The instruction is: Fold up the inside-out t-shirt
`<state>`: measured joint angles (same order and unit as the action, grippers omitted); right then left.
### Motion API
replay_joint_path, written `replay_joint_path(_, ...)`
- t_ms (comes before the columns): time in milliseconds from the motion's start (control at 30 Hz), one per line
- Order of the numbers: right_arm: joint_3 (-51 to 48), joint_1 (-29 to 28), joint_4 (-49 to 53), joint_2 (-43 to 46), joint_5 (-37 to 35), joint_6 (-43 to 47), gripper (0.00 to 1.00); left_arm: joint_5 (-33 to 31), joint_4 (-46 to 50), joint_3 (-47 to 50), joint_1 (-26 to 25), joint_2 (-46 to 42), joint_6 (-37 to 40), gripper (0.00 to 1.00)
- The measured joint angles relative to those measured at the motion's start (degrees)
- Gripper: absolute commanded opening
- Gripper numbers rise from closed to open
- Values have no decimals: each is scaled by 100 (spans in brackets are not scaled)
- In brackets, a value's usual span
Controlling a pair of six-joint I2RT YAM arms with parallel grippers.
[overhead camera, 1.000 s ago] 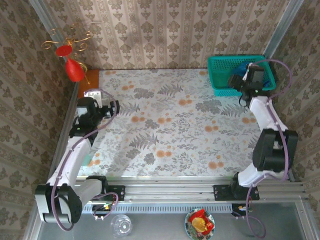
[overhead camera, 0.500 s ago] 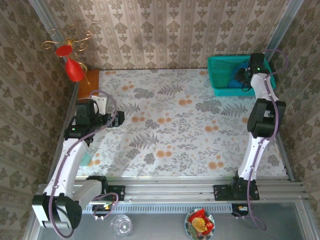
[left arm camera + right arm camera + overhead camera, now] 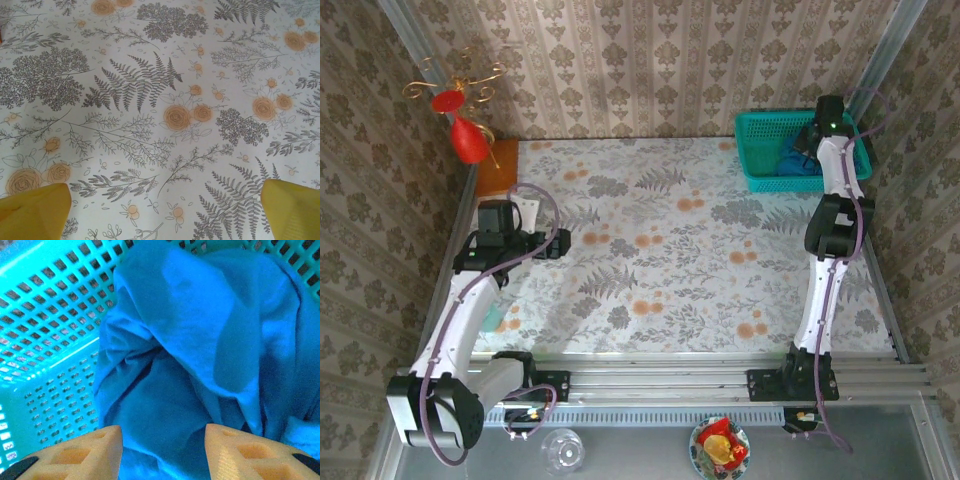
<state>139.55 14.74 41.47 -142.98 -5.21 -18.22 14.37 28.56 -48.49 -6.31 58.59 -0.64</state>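
Note:
The inside-out t-shirt [image 3: 200, 340], bright blue and crumpled, lies bunched in a teal mesh basket [image 3: 45, 310] at the table's far right corner [image 3: 760, 130]. My right gripper [image 3: 162, 437] reaches down into the basket [image 3: 810, 140]. Its fingers are apart, just above the cloth with no fold of the t-shirt [image 3: 798, 160] between them yet. My left gripper [image 3: 560, 243] hovers over the left side of the floral tablecloth. In the left wrist view it [image 3: 165, 195] is wide open with nothing between its yellow fingertips [image 3: 35, 207].
The floral tablecloth [image 3: 660, 250] covers the whole table. A red ornament [image 3: 470, 140] and an orange-brown block [image 3: 498, 153] stand at the far left corner. A glass [image 3: 562, 450] and a plate of food [image 3: 720, 447] sit below the rail in front.
My right arm stretched out and lowered its gripper into the basket, and its fingers narrowed above the blue cloth. The left gripper shifted slightly right and nearer over the tablecloth.

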Motion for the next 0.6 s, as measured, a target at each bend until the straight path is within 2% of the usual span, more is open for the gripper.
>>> replay_joint_path(200,297,2,92,-240,-13,-7,42,-2,2,15,-4,-26,72,99)
replay_joint_path(367,297,2,127,-348,-11,-39,31,-9,2,31,-13,-26,92,99)
replay_joint_path(500,302,2,129,-348,-4,-74,8,-107,44,48,-175,-26,103,99)
replay_joint_path(600,302,0,131,-348,2,-116,0,-195,94,48,-341,-26,160,99)
